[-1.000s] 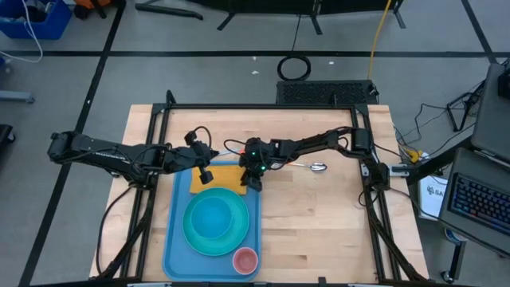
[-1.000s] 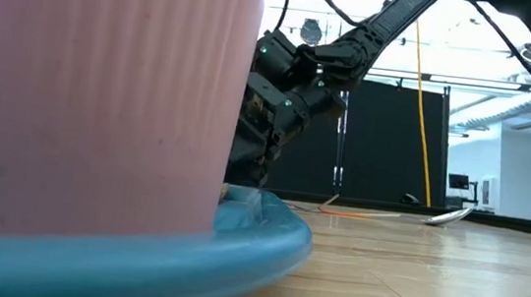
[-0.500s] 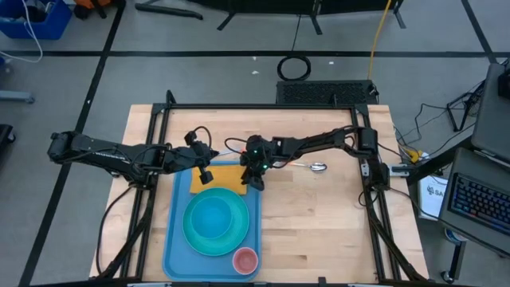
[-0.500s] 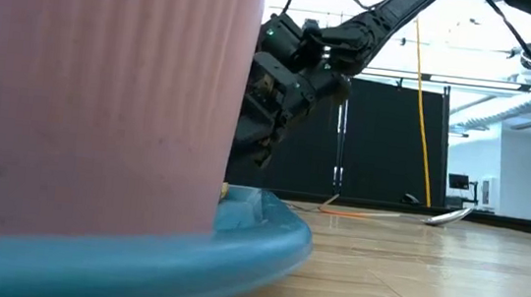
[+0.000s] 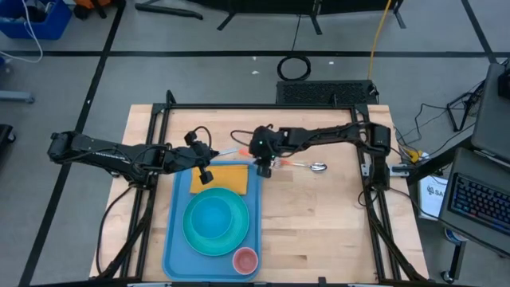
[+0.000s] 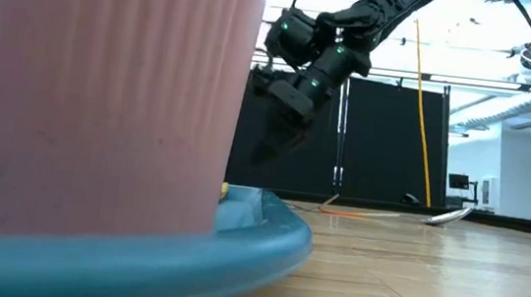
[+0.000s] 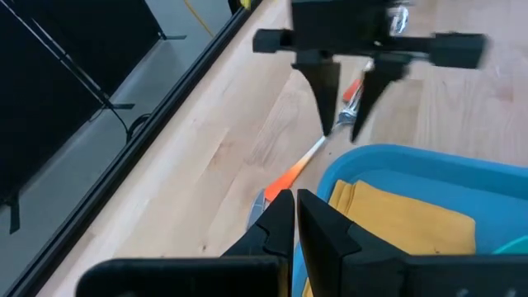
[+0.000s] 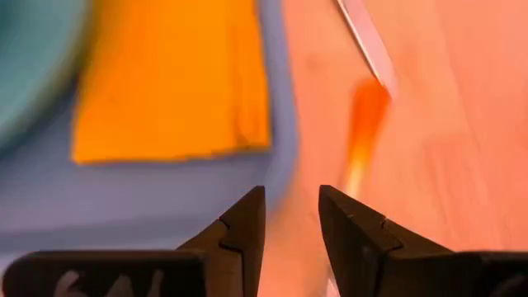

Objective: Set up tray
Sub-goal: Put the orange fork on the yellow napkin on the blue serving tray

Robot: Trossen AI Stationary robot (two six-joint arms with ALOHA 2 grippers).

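Note:
The light-blue tray (image 5: 170, 239) lies at the table's near left. On it rest a turquoise plate (image 5: 215, 222), a pink cup (image 5: 245, 260) and a folded yellow napkin (image 5: 219, 177), which lies flat at the tray's far end. My right gripper (image 5: 264, 170) hangs open above the tray's far right corner, slanting down, with nothing between its fingers (image 8: 247, 219). My left gripper (image 5: 205, 174) hovers shut over the tray's far left part, above the napkin (image 7: 396, 219).
An orange-handled knife (image 7: 293, 173) lies on the wood just beyond the tray's far rim. An orange-handled spoon lies to the right of my right gripper. The near part of the table's right half is bare wood.
My right gripper has risen from the napkin at the tray's far right corner. It has drifted a little toward the table's far right and tipped to a shallower slant. The napkin stays flat on the tray.

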